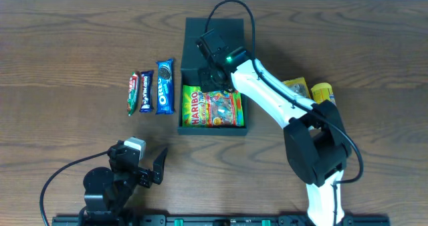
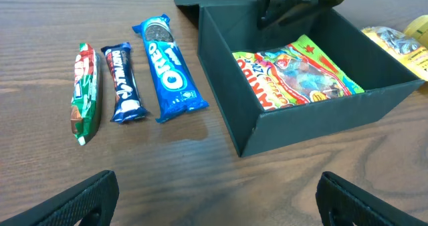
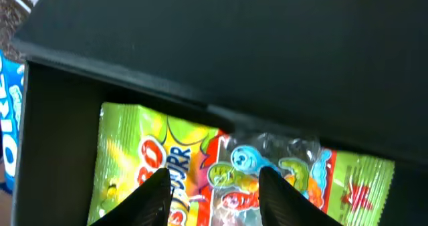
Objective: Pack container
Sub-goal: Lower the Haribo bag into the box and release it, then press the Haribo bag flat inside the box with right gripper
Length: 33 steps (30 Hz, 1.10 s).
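The dark teal-green container (image 1: 212, 130) stands open at the table's middle, its flap lid (image 1: 221, 29) folded back. A Haribo gummy bag (image 1: 212, 109) lies flat inside it. My right gripper (image 1: 214, 75) hangs over the box's far half, open and empty. In the right wrist view its fingers (image 3: 217, 199) straddle the air just above the bag (image 3: 134, 146), under the dark back wall (image 3: 234, 52). My left gripper (image 1: 157, 166) is open and empty near the front edge; in the left wrist view (image 2: 217, 202) it faces the box (image 2: 321, 122).
Left of the box lie three bars side by side: a green-red one (image 1: 133, 93), a dark blue one (image 1: 146, 92) and an Oreo pack (image 1: 164, 87). A yellow packet and a round yellow tub lie right of the box, behind my right arm.
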Each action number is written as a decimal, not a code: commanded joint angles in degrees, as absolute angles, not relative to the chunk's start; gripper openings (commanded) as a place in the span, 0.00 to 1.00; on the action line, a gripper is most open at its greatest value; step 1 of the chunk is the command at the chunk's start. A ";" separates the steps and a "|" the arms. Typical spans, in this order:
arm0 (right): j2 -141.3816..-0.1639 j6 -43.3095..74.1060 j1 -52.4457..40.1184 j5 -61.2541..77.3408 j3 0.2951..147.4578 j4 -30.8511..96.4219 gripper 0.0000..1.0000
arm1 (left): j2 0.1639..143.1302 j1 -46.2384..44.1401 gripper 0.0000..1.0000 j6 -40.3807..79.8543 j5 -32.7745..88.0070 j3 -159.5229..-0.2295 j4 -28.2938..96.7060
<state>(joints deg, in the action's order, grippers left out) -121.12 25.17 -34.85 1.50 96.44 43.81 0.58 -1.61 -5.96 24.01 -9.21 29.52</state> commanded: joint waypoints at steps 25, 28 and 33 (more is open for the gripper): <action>-127.46 20.64 -34.41 8.08 99.42 52.80 0.26 | 0.21 -1.48 0.95 -5.54 24.64 -8.27 29.54; -127.46 20.49 -34.41 8.01 100.99 54.48 0.27 | 0.21 -1.48 0.95 -5.54 24.62 -8.27 29.56; -127.35 20.58 -34.09 6.13 102.28 52.93 0.15 | 0.21 -1.48 0.95 -5.54 24.62 -8.27 29.56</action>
<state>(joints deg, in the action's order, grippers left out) -126.96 21.23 -34.59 7.46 100.84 53.71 0.58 -1.61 -5.96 24.01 -9.21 29.52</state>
